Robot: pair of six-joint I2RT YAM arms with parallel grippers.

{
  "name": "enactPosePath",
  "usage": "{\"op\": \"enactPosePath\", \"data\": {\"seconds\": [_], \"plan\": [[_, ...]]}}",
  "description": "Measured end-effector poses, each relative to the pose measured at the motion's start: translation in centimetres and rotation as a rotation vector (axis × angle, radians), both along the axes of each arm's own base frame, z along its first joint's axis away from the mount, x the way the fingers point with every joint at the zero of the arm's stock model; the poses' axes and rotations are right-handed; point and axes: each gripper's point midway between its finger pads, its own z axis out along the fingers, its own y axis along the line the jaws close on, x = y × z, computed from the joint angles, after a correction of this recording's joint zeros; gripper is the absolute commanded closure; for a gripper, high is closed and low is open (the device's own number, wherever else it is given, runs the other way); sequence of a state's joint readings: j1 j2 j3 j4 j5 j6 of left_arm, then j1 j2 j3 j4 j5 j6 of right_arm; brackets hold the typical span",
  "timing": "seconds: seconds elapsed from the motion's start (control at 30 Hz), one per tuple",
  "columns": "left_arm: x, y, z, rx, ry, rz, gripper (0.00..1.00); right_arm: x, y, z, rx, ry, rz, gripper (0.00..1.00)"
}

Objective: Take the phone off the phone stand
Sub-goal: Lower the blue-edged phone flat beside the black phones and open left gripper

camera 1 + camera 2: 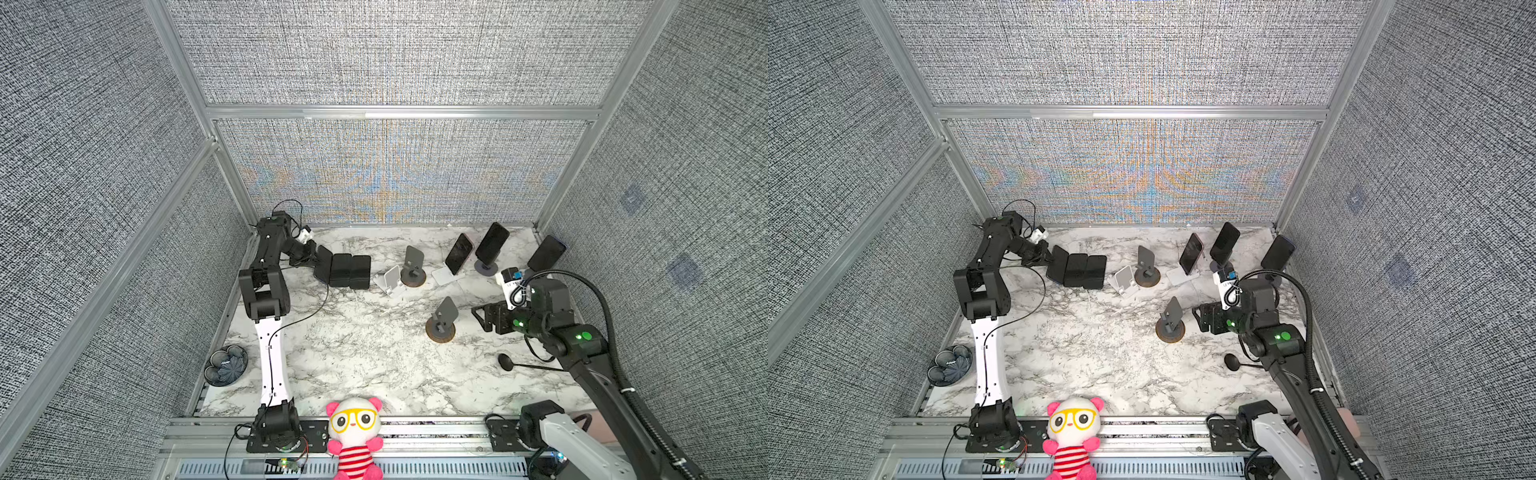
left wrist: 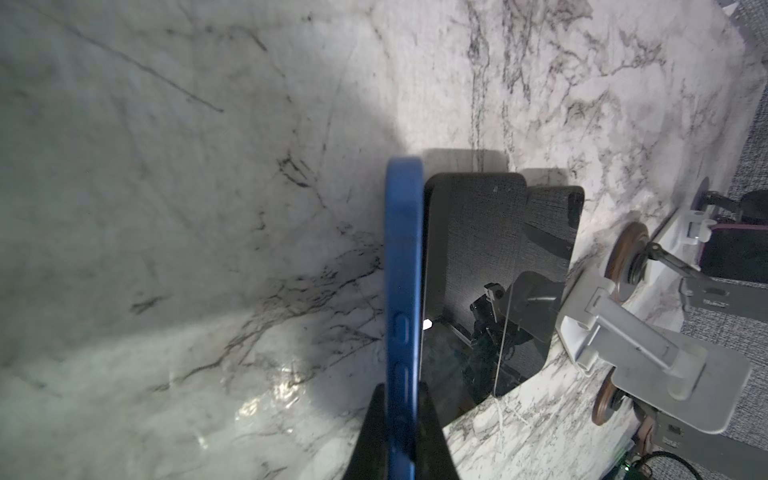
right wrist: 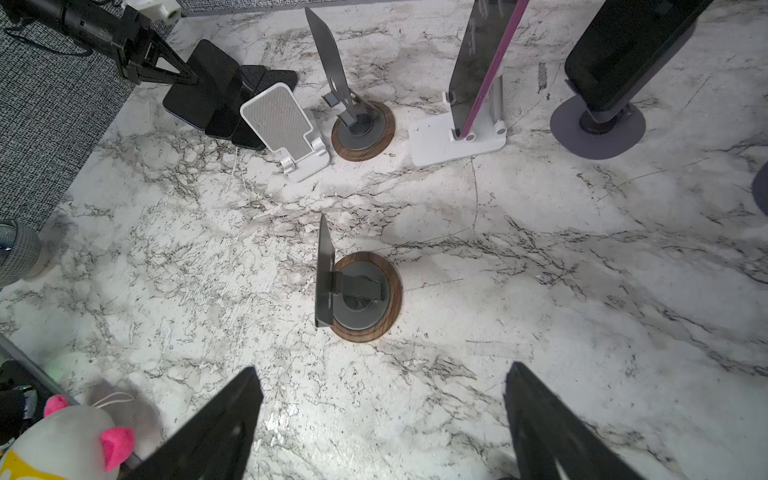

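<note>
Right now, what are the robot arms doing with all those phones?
The left hand is shut on a blue phone and holds it at the back left of the table, beside two phones lying there. The right hand is open and holds nothing; it hangs above the table near an empty stand. Three more phones sit on stands at the back right.

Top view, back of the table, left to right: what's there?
left hand gripping blue phone → two black phones → empty white stand → empty round-base stand → phone on white stand → phone on dark stand → far-right phone
</note>
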State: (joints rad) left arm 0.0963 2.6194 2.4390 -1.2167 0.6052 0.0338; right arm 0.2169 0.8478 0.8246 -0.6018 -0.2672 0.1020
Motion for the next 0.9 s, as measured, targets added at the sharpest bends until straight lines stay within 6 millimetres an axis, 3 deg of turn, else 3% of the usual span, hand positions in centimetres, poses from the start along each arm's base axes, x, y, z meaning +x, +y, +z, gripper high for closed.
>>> {"op": "enactPosePath", "data": {"seconds": [0.17, 0.23, 0.43, 0.67, 0.9], "plan": [[0.1, 0.6, -1.0, 0.035, 0.005, 0.006, 0.71, 0.0, 0.0, 0.0, 0.0, -0.001, 0.001, 0.14], [-0.1, 0.7, -2.0, 0.04, 0.029, 0.011, 0.69, 0.0, 0.1, 0.1, 0.001, -0.002, 0.002, 0.13], [-0.4, 1.0, -2.5, 0.057, 0.04, 0.01, 0.62, -0.1, 0.2, 0.1, 0.003, -0.004, 0.004, 0.13], [-0.4, 0.6, -2.1, 0.038, 0.034, 0.003, 0.4, -0.3, 0.1, 0.1, 0.001, -0.007, -0.001, 0.13], [-0.6, 1.1, -1.7, 0.07, 0.03, -0.002, 0.32, -0.2, -0.2, 0.2, -0.003, -0.013, -0.018, 0.13]]}}
